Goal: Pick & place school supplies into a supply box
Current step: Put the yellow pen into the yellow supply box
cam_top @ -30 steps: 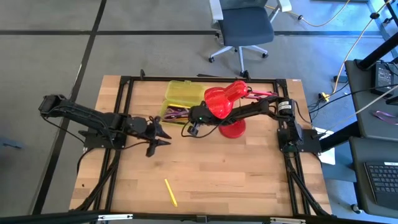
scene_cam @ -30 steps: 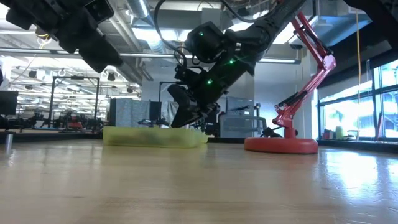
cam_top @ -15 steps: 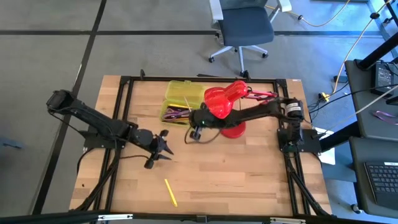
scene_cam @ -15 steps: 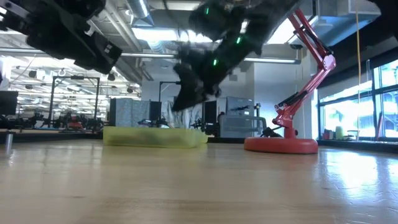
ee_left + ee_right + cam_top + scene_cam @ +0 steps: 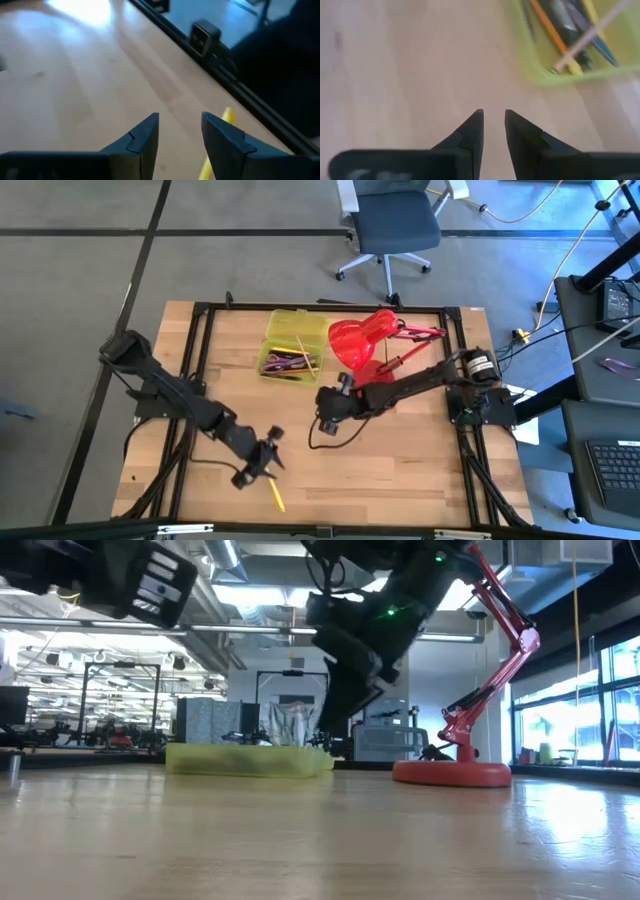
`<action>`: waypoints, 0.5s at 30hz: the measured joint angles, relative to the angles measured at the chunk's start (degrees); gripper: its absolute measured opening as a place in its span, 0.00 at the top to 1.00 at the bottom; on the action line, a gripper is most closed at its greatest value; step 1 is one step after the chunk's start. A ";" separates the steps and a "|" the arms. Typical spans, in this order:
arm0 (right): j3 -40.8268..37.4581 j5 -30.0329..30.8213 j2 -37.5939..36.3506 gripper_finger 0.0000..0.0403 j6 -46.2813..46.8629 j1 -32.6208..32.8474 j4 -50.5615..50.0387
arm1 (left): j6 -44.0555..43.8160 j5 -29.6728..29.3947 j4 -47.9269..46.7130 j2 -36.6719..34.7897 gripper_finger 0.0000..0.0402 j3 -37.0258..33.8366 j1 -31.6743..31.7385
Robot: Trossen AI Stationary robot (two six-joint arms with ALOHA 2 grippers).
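Left gripper [image 5: 268, 460], fingers parted and empty, hovers just beside a yellow pencil [image 5: 274, 489] near the table's [image 5: 400, 470] front edge. Right gripper [image 5: 322, 418], slightly open and empty, hangs mid-table. The supply box [image 5: 291, 347] sits open at the far edge, holding pens.

One yellow pencil [image 5: 274, 490] loose on the bench [image 5: 400, 470], low in the frame, just beside one of two grippers. One supply box [image 5: 292, 345] at upper centre, holding several pens and pencils, too bunched for an exact count. One red desk lamp [image 5: 365, 340]; one office chair [image 5: 390, 225] beyond.
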 joint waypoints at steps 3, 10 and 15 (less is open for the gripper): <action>0.00 2.54 0.00 0.79 4.33 1.63 -3.19 | 0.17 -0.05 -1.39 4.55 0.63 3.02 -2.60; 0.00 2.46 0.00 0.79 9.09 4.96 -4.36 | 2.80 -0.45 -1.50 14.16 0.62 8.00 -7.64; 0.00 2.44 0.00 0.79 11.16 6.69 -4.28 | 2.81 -1.03 -1.47 20.48 0.63 10.93 -8.39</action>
